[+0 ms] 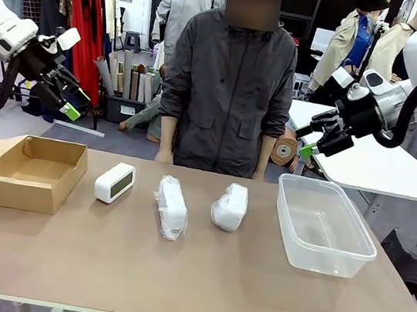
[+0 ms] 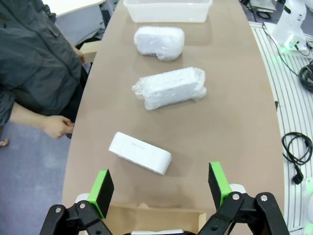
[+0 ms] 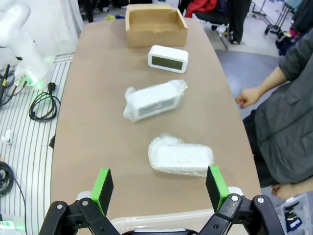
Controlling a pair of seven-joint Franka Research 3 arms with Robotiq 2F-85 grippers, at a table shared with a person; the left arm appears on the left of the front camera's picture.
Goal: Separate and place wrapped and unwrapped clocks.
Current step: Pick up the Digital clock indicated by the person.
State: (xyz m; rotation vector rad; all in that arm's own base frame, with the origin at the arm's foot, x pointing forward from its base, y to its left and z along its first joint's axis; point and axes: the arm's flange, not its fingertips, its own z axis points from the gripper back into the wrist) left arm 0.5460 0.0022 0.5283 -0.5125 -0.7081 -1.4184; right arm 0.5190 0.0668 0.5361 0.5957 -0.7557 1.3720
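Front view: three clocks lie in a row across the middle of the counter (image 1: 176,276), apart from one another.
- bare clock (image 1: 114,182) – white, rounded-rectangular, dark display. It is leftmost of the row, just beside the cardboard box (image 1: 16,195) but not touching it.
- first wrapped clock (image 1: 171,207) – a white lump in crinkly translucent wrap, in the centre of the row, long axis running toward the robot's side.
- second wrapped clock (image 1: 230,206) – same wrap, between the first wrapped clock and the clear tub (image 1: 293,214), touching neither.

The cardboard box is open-topped with one flap folded out, at the left end of the counter. The clear tub stands at the right end. Neither shows a clock inside.

Left claw (image 1: 72,100) – raised above the counter's left end, over the box area, jaws spread wide, nothing between them. The left wrist view looks down past its green pads (image 2: 101,191) at the bare clock below, with a box edge at the bottom of the picture.

Right claw (image 1: 308,137) – raised above the tub end, jaws likewise wide apart and empty. In the right wrist view its green pads (image 3: 103,183) frame the second wrapped clock, with the tub rim at the bottom edge.

A person (image 1: 230,81) in a dark grey jacket stands at the far edge, arms down, hands off the counter.
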